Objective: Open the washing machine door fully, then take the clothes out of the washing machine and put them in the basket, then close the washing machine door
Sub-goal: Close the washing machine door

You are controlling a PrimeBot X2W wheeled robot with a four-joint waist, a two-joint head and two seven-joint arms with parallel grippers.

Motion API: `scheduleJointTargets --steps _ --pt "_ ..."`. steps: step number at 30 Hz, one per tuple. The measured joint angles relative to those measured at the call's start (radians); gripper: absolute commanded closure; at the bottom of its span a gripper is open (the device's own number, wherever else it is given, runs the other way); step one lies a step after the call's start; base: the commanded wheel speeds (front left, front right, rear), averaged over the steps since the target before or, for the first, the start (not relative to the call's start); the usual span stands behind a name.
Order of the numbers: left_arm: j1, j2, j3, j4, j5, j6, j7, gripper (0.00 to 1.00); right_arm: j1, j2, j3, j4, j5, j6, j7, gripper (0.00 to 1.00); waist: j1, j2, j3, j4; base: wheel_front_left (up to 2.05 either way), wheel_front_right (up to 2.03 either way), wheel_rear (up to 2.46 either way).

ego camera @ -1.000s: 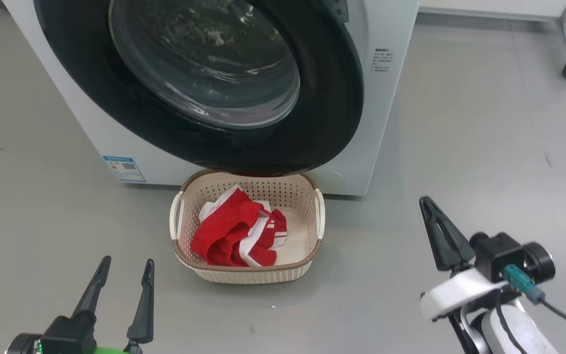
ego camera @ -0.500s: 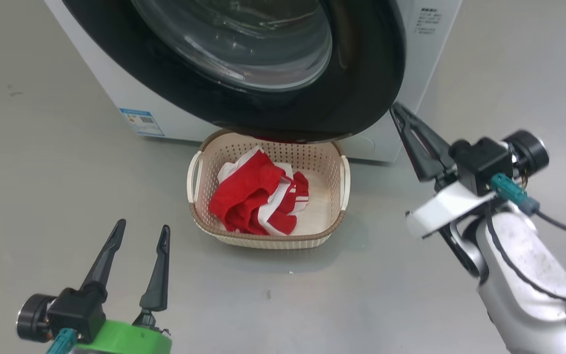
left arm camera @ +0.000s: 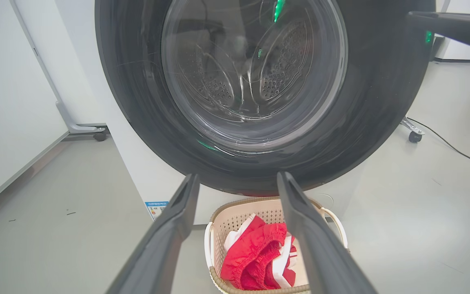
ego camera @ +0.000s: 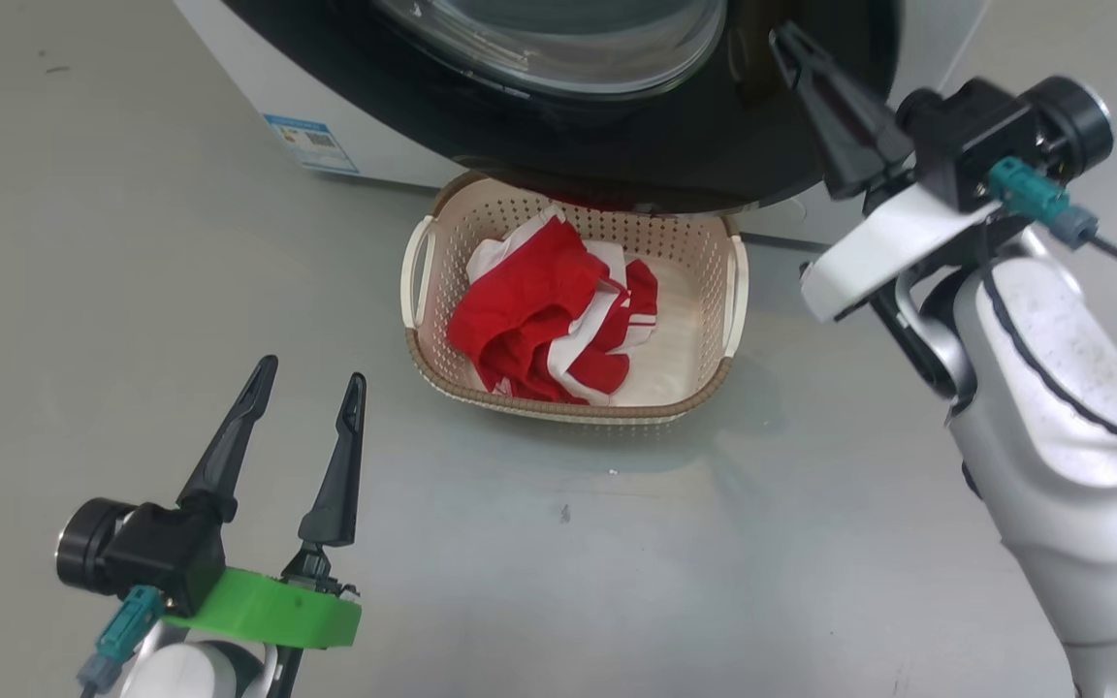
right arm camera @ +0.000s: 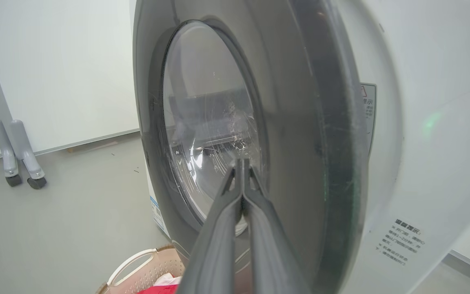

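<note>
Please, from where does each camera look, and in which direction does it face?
Head view: from above, facing down at the floor, the basket holding the clothes and the washing machine door; left gripper open, right gripper raised by the door.
Left wrist view: low, facing the door's front squarely, between its own open fingers.
Right wrist view: beside the door, facing across its glass along its own shut fingers.
Shared: both wrist views show the door and basket.

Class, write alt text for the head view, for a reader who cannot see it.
A cream basket holding red clothes sits on a grey floor below the black door of the washing machine. The open left end effector hovers at lower left; the shut right end effector points at the door's right side.
</note>
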Motion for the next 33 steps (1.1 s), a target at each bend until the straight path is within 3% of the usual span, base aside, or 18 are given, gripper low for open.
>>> scheduleJointTargets --steps 33 --pt "-0.114 -0.024 -0.038 0.1 0.0 -0.035 -0.035 0.0 -0.307 -0.049 -0.02 0.276 0.079 0.016 -0.011 1.0 0.0 0.0 0.088 0.056 0.0 0.0 0.0"
